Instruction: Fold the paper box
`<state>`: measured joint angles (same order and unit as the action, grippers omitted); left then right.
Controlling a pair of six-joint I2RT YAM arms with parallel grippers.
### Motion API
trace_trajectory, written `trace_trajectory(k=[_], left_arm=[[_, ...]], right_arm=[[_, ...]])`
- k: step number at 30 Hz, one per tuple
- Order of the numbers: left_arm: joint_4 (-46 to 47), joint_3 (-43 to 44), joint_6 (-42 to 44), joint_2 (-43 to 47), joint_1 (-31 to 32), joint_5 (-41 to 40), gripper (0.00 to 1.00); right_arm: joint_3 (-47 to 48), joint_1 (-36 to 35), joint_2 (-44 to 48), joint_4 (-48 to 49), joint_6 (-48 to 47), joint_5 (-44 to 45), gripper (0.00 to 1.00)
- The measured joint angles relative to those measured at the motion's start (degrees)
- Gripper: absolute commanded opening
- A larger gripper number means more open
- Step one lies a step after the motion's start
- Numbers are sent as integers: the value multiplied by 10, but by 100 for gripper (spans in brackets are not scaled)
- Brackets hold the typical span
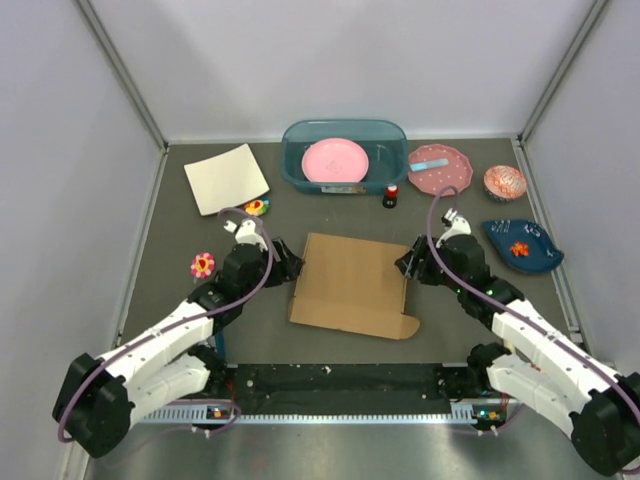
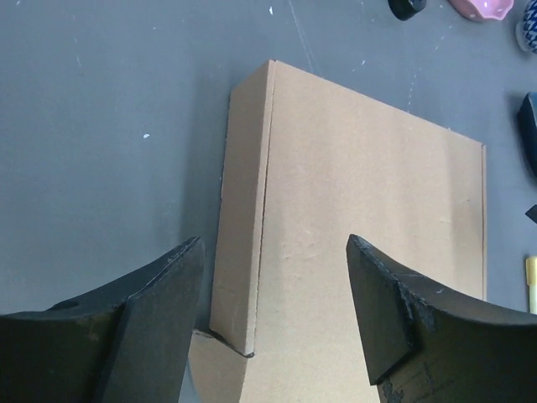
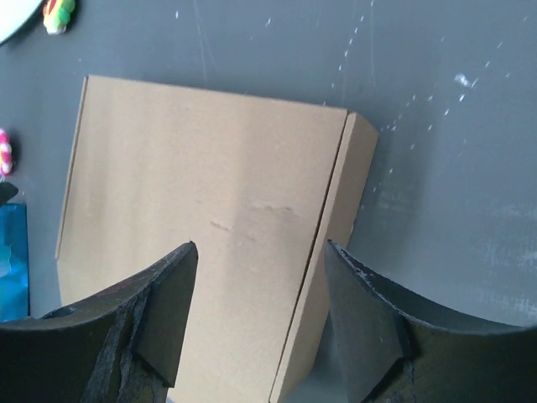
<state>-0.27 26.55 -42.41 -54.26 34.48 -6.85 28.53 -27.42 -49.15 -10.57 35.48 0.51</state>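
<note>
The paper box (image 1: 350, 283) is plain brown cardboard and lies closed and flat in the middle of the table, with a tab sticking out at its near right corner. My left gripper (image 1: 288, 268) stands open at the box's left edge. In the left wrist view the box's folded-up side wall (image 2: 243, 235) sits between the spread fingers (image 2: 159, 311), untouched. My right gripper (image 1: 407, 263) stands open at the right edge. The right wrist view shows its fingers (image 3: 369, 311) straddling the right side wall (image 3: 340, 243) without closing on it.
A cream-white square sheet (image 1: 226, 178) lies at the back left. A teal bin (image 1: 295, 160) holding a pink plate stands behind the box. A small red bottle (image 1: 391, 195), a dotted pink plate (image 1: 440, 168), a patterned bowl (image 1: 505, 182) and a blue dish (image 1: 522, 246) are at the right. Flower toys (image 1: 203, 264) lie at the left.
</note>
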Motion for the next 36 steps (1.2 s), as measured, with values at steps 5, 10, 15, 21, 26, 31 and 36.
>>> trace_trajectory(k=[5, 10, 15, 21, 26, 31, 36], left_arm=[[19, -21, 13, -6, 0, 16, 78], [52, -70, 14, -39, 0, 60, 81], [101, -75, 16, -69, -1, 90, 72], [184, -91, 3, -111, -2, 119, 39], [271, -101, -17, -153, -15, 104, 31], [312, -102, -32, -179, -18, 85, 30], [313, -102, -39, -179, -18, 78, 33]], right_arm=[[-33, -1, 5, -1, 14, -44, 63], [-83, -1, -14, -1, 38, -73, 64], [-85, -2, -33, 31, 45, -85, 61], [-97, -2, -76, 103, 53, -94, 49], [-80, 0, -123, 144, 44, -61, 45], [-34, 7, -183, 160, 23, -39, 45], [-29, 13, -205, 186, 11, -33, 47]])
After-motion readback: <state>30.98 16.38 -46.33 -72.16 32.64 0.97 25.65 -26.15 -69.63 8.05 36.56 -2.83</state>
